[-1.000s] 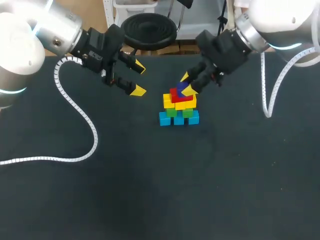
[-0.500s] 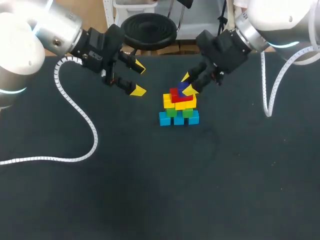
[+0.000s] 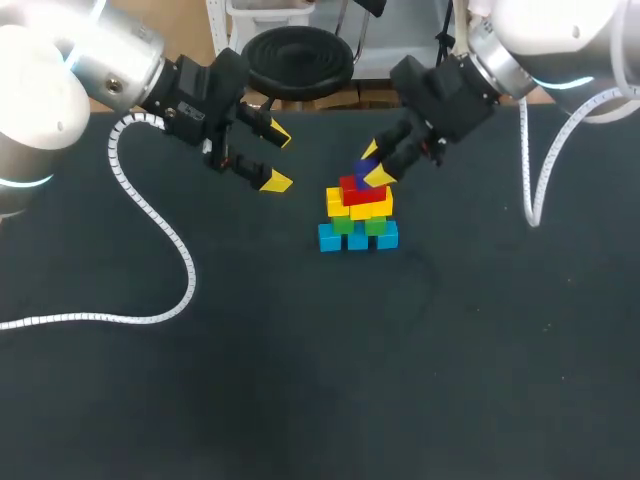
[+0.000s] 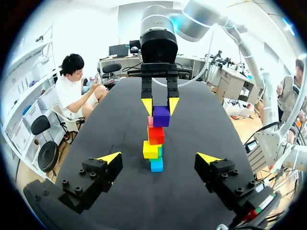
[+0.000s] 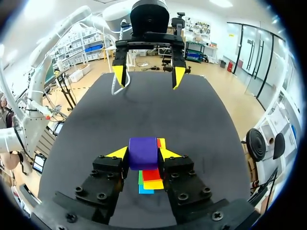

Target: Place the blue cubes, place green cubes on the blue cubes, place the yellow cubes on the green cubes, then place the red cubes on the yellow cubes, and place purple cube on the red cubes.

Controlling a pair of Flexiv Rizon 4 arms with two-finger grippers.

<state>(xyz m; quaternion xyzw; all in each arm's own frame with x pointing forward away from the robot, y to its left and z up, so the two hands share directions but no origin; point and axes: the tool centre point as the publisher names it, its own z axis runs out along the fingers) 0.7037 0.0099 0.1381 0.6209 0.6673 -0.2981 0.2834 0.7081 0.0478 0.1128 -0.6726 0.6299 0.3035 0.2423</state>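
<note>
right pincer [image 5: 143, 154] clamps purple cube [image 5: 143, 149], half-hidden overhead

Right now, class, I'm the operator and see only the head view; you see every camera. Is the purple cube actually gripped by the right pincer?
Observer: Yes. The right wrist view shows the right pincer shut on the purple cube, a finger on each side.
Operator: Lined up underneath?
Observer: The left wrist view shows it above the red cubes, a little off-centre; contact I cannot tell.
Operator: Where does the other arm point?
Observer: Its own view shows the left pincer open, the stack straight ahead.
</note>
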